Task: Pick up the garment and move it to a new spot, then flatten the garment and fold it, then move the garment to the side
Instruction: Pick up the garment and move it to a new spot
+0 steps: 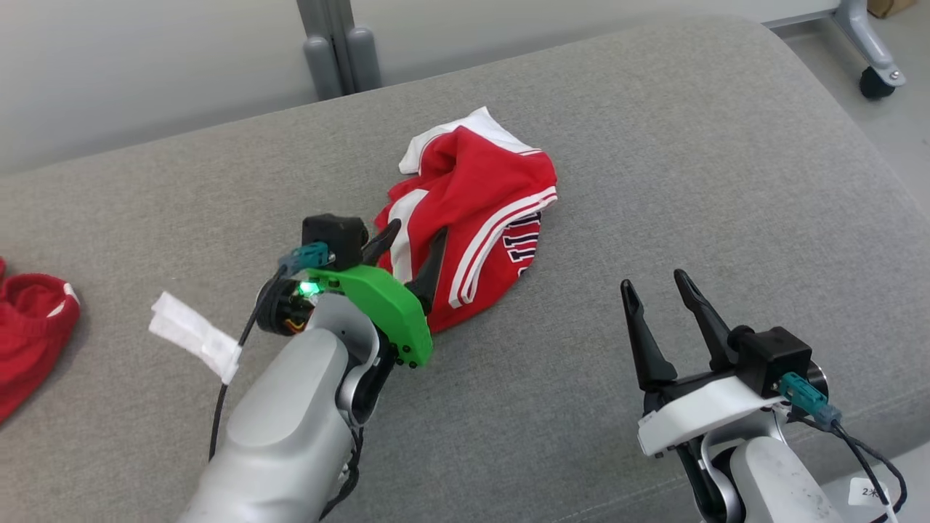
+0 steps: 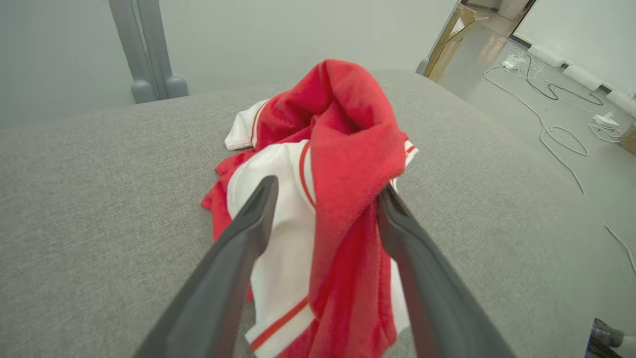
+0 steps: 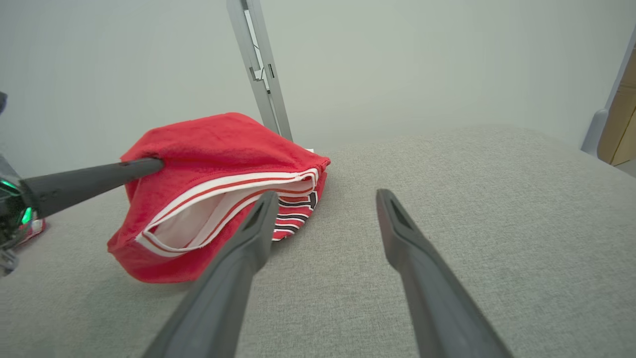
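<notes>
Garment (image 1: 483,196) crumpled on cushion (image 1: 690,145) — flattening, folding and setting aside all remain, I judge. My left gripper (image 1: 419,231) straddles it, fingers apart; right gripper (image 1: 652,280) spread, empty.

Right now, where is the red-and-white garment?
Head view: the garment lies crumpled near the middle of the grey cushion, its left edge inside the open left tool, the right tool apart to its right.

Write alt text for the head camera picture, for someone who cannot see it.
A crumpled red and white garment lies on a grey cushion, with the left fingers spread open around its near edge. The right fingers stand open over bare cushion to the right, touching nothing. Another red cloth sits at the far left edge.
</notes>
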